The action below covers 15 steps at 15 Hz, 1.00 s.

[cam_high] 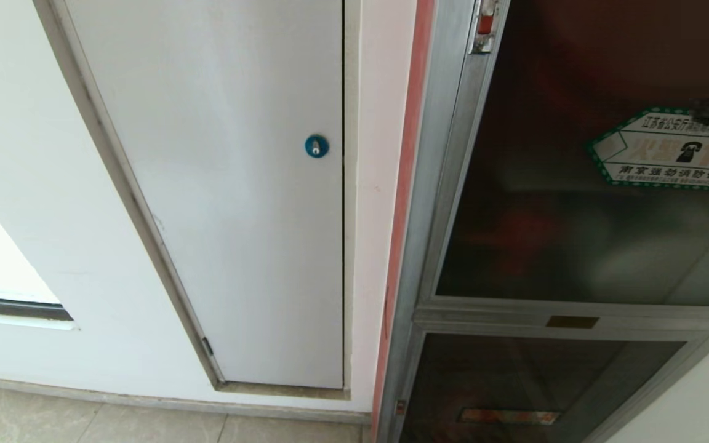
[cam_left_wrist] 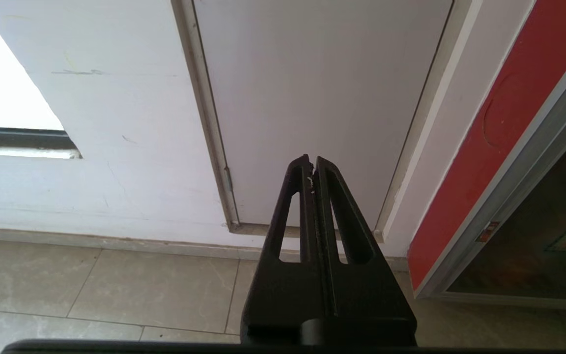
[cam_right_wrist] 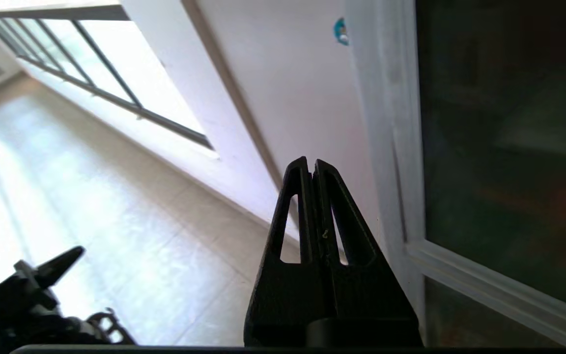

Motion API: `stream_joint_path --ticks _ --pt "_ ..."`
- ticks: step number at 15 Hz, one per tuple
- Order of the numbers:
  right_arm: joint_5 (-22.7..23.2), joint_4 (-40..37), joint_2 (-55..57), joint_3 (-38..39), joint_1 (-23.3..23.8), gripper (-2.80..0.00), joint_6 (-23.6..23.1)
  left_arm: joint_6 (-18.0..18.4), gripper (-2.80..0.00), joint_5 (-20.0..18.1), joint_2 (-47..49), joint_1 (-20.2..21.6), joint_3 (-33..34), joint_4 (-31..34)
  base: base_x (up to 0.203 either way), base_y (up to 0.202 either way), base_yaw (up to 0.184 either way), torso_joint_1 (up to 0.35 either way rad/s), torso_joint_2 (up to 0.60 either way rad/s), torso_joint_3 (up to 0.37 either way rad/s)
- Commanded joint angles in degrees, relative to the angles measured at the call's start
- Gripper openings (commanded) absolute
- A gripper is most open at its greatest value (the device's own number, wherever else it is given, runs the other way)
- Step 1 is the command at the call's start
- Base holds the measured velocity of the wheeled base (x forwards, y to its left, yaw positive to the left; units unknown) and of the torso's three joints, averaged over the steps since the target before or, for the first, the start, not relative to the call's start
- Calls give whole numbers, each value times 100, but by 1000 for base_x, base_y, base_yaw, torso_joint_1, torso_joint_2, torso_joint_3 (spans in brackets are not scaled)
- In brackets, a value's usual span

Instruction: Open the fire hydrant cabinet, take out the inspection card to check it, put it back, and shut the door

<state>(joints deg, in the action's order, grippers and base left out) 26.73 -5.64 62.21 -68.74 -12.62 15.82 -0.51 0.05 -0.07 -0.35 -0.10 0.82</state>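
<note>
The tall silver-metal-framed fire hydrant cabinet is closed. Its large silver-framed dark tinted glass door sits flush in the frame, with the small red latch at the door's left edge and the green-bordered hexagonal sticker on the glass. The inspection card is not visible in any view.

Right claw: black fingers pressed together, holding nothing. It is raised in front of the wall. The cabinet door lies just beside its tips, apart from them. The plain white panel with the round blue lock lies ahead of the tips, on the side away from the door.

Left claw: black fingers pressed together, holding nothing. It points at the lower part of the white panel, above the beige tiled floor. The red side strip of the cabinet lies off to one side, well apart from the tips.

Neither claw touches the cabinet.
</note>
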Motion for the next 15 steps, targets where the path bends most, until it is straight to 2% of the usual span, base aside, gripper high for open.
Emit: stream_joint_path --ticks 1,5,10,15 --pt "22 100 798 -476 -303 -280 157 -2 -280 4 7 0 1 -2 0 0 0 0 0 0" --pt "122 448 1552 -1236 -672 -280 486 -2 -280 4 7 0 1 -3 0 0 0 0 0 0" --pt "36 479 2357 -2227 -855 -280 547 -2 -280 4 7 0 1 -3 0 0 0 0 0 0" --pt "-523 511 2691 -2681 -866 -280 510 -2 -280 4 7 0 1 -1 0 0 0 0 0 0"
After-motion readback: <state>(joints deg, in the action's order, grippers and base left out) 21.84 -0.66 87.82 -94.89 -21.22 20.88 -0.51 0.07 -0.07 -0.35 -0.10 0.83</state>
